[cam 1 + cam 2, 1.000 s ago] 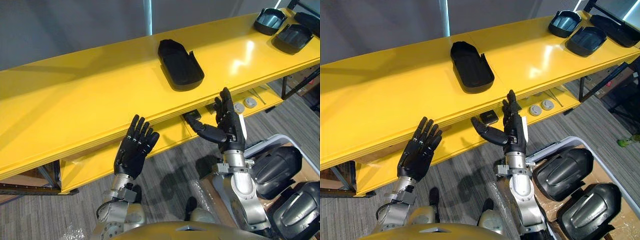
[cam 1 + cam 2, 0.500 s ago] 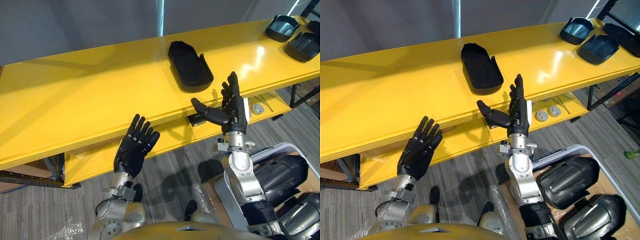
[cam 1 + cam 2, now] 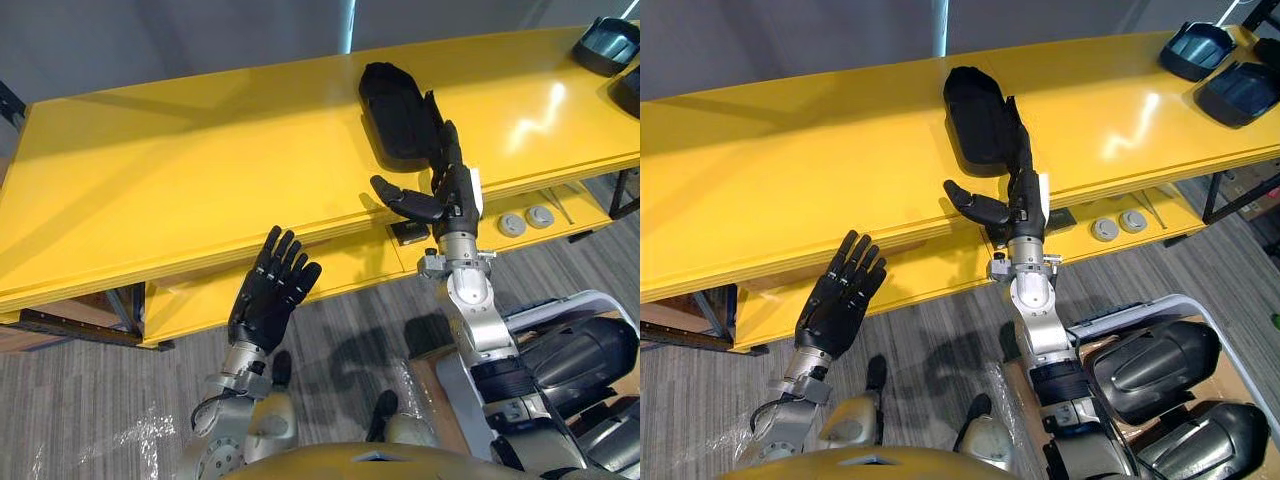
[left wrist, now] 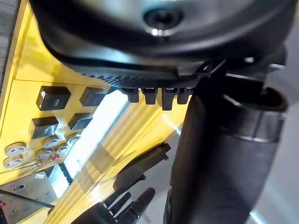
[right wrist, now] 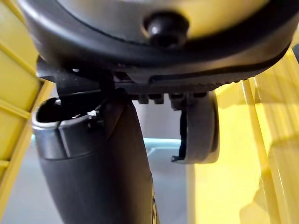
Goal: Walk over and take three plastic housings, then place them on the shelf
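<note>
The long yellow shelf [image 3: 200,170] spreads beyond both hands, its smooth top board bare ahead of the left hand and carrying the work ahead of the right. Behind the right hand, beside its forearm, a pale-rimmed bin [image 3: 556,301] holds bulky dark housings [image 3: 1150,360], which look like rounded, glossy moulded shells. They are probably light for their bulk and stiff, but slick, so a hold across the narrower width with the thumb opposed would likely serve better than pinching a curved crown. One black plastic housing [image 3: 398,110] lies on the top board just past the right hand's fingertips, open side up like a shallow tray. Its thin side walls may flex a little, and its long rims seem the surest place to grip. The right hand [image 3: 455,195] stands at the shelf's front edge with fingers straight and together, thumb spread wide, holding nothing. The left hand [image 3: 268,295] hangs lower, in front of the shelf edge, fingers straight and fanned, also empty. Two further housings [image 3: 1198,47] sit well away to the right hand's outer side. On the lower tier [image 3: 340,275] beneath the right hand, a small black block [image 3: 410,231] and round discs [image 3: 525,218] lie clear of the top board, so nothing blocks it
</note>
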`<state>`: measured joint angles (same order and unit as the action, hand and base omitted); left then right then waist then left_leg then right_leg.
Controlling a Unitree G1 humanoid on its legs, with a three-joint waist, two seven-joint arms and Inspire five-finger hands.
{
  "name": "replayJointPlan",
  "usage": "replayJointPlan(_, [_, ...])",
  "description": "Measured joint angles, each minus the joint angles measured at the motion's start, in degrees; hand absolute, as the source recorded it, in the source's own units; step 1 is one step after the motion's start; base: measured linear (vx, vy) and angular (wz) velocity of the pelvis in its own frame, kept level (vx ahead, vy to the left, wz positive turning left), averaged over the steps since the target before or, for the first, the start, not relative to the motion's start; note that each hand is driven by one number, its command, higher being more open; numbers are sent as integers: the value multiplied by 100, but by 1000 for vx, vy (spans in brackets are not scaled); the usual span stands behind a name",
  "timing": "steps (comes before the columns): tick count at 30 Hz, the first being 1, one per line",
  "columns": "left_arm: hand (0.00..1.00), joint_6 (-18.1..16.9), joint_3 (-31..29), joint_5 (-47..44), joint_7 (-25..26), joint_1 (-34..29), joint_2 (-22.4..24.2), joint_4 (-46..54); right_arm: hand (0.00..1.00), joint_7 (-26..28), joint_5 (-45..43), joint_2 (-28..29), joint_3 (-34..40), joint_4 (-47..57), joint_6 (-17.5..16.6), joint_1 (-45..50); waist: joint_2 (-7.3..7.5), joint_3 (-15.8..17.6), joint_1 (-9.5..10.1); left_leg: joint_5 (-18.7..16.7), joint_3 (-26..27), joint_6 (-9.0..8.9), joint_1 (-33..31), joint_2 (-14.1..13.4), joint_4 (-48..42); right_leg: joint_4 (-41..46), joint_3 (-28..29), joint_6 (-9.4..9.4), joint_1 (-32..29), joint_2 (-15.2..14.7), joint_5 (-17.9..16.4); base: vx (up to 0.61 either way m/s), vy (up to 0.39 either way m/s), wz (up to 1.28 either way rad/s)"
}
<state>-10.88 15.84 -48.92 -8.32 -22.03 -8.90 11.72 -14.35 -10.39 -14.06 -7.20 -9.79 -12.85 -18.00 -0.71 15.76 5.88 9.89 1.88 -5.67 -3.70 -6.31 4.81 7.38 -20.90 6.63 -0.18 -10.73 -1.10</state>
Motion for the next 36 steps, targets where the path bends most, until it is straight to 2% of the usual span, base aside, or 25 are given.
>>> replayJointPlan(7, [100, -24, 9, -1, -22, 20, 10, -2, 100, -139, -6, -135, 5, -352, 147, -565, -84, 78, 18, 51, -73, 33, -96, 84, -3, 179, -44, 21, -130, -108, -53, 2, -13, 6])
replayJointPlan(12, [100, -63, 10, -4, -22, 143, 12, -19, 100, -337, -5, -134, 114, -620, 204, -993, -151, 273, 23, 78, -85, 54, -97, 95, -2, 264, -42, 25, -165, -137, -66, -33, -16, 0])
replayJointPlan(19, [100, -169, 21, -7, -23, 147, 22, -43, 100, -510, -2, -131, 171, -669, 210, -1106, -203, 318, 11, 85, -84, 61, -104, 101, -1, 252, -59, 10, -170, -148, -81, -9, -14, 0])
replayJointPlan(21, [100, -176, 20, -6, -41, 143, 90, -43, 100, -547, 52, -101, 233, -375, 227, -925, -206, 320, 15, 86, -83, 65, -105, 102, -1, 240, -59, 32, -164, -146, -66, 7, -32, 1])
replayJointPlan(23, [100, -208, 15, -3, -51, 89, 142, -43, 100, -620, 95, 23, 331, 519, 224, -317, -205, 320, 5, 74, -73, 62, -103, 105, -1, 207, -53, 39, -152, -144, -59, 35, -37, 0])
replayJointPlan(28, [100, -278, -60, 1, -101, -114, 175, -25, 100, -566, 90, 149, 402, 1760, 135, 967, -166, 298, -112, -15, 65, 50, 9, 96, 5, -14, 40, 93, -30, -109, -11, 22, -29, -12])
replayJointPlan(32, [100, -253, -101, 2, -234, -288, 160, 3, 100, -490, 85, 386, 482, 1976, 70, 1699, -56, 109, -155, -115, 279, 15, 101, 64, 4, -229, 223, 92, 33, -48, 116, 24, -15, -28])
replayJointPlan(36, [100, -9, -107, 5, -351, -280, 155, 80, 100, -477, 61, 663, 567, 1980, 73, 2367, 131, -131, -184, -220, 644, 26, 310, 45, 3, -457, 570, 71, 103, -10, 262, 10, 4, -43])
